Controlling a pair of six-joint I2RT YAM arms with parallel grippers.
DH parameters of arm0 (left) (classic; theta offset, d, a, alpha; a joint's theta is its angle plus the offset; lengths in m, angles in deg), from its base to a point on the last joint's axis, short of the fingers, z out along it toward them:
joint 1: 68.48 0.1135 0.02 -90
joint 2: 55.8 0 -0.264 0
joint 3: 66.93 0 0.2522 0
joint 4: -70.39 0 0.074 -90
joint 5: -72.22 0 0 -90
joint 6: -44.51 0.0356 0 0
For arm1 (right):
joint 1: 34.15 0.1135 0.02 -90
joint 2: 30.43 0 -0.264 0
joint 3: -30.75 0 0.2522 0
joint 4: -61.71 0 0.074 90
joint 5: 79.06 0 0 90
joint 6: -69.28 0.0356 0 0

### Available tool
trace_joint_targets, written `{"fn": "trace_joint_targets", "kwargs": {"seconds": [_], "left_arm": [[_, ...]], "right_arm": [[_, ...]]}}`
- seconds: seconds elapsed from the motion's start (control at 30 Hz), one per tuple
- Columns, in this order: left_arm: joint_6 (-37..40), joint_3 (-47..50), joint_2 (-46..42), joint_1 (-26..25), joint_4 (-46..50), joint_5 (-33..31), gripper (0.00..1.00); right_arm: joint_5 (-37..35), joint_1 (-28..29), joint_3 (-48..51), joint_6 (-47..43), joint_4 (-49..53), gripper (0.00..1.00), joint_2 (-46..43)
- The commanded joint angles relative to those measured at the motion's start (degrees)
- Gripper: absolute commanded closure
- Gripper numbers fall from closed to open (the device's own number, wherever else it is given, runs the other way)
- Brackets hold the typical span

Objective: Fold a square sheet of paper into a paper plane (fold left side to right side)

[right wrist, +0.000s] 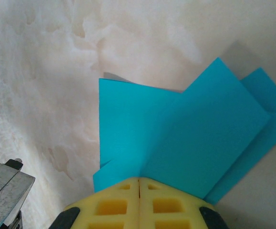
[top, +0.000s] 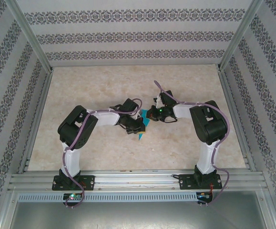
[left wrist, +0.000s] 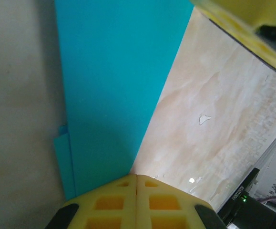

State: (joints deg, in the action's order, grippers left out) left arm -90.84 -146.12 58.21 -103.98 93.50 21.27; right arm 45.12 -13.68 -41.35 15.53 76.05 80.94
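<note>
My arms hide most of the paper (right wrist: 185, 133) from above. Left gripper (left wrist: 137, 183) and right gripper (right wrist: 139, 186) are clenched at its edges; I cannot tell if they pinch it.

Black-jointed, white-shelled arms (top: 72, 160); lilac cables (top: 138, 102) trail behind each pincer (left wrist: 137, 179), which ends in yellow, square-pocketed moulded pads (left wrist: 110, 204).
</note>
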Motion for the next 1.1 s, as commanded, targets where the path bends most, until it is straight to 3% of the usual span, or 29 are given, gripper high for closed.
{"fn": "trace_joint_targets", "kwargs": {"seconds": [0.0,0.43,0.7,0.87,1.07], "left_arm": [[1.21,4.21,-0.96,0.37,2.79,1.25,1.0],[1.44,14.93,-8.3,-1.23,0.83,4.02,1.0],[1.72,14.99,-13.9,-0.75,-0.85,2.67,0.98],[2.78,14.61,-19.57,1.15,-1.84,-2.16,0.86],[5.36,17.46,-29.99,4.13,-3.51,-14.39,0.69]], "right_arm": [[-4.31,-0.23,0.97,-1.83,6.23,1.0,2.0],[-3.74,-1.31,-2.92,-4.48,8.55,1.0,4.26],[-2.23,-1.31,-6.37,-5.0,9.44,1.0,3.28],[-2.58,-1.29,-8.82,-5.94,11.41,0.88,-1.34],[-8.88,-0.31,-12.12,-9.75,20.37,0.62,-8.79]]}}
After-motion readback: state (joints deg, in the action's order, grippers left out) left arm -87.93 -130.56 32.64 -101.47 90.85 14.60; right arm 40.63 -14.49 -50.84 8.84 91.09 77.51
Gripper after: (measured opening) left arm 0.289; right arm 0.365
